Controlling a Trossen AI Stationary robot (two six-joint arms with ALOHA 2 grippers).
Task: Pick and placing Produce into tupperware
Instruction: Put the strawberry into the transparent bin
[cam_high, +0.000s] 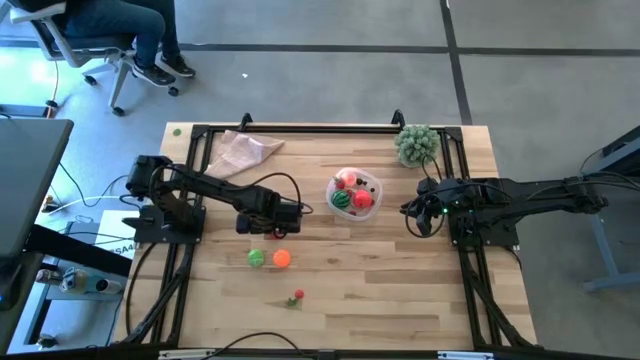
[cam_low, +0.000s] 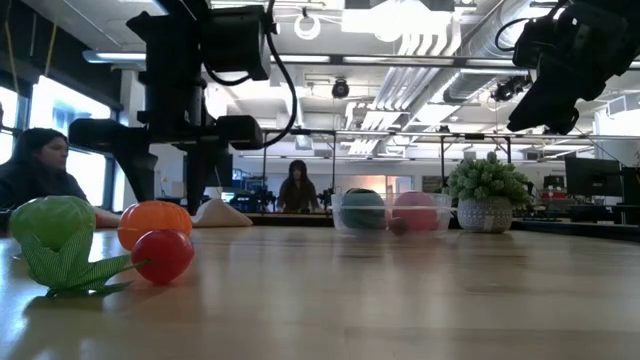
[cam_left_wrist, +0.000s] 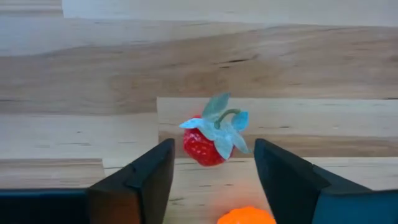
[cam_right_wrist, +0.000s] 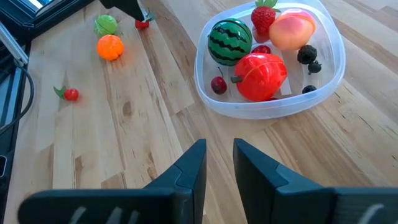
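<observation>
The left gripper (cam_high: 283, 231) is parked over the middle of the table (cam_high: 400, 310), just above the loose fruit. In its wrist view a strawberry (cam_left_wrist: 208, 138) with a pale leafy top is seen lying on the wood between the two fingers (cam_left_wrist: 149, 180), which are spread wider than the berry and not touching it, so nothing is held. An orange ball (cam_high: 282, 258) and a green ball (cam_high: 257, 258) are sat side by side close to that gripper, and a small red piece with a green leaf (cam_high: 297, 296) is found further toward the table's front edge, well apart from them.

The clear tub (cam_right_wrist: 329, 74) is placed between the two arms, nearer the right one. Inside it a striped green ball (cam_right_wrist: 229, 42), a big red piece (cam_right_wrist: 261, 76), a peach-coloured piece (cam_right_wrist: 291, 29), a strawberry and a few dark berries (cam_right_wrist: 307, 55) can be made out.

The right gripper (cam_right_wrist: 219, 163) is held off to the tub's side, above bare wood, with its jaws kept to a narrow gap and nothing between them.
</observation>
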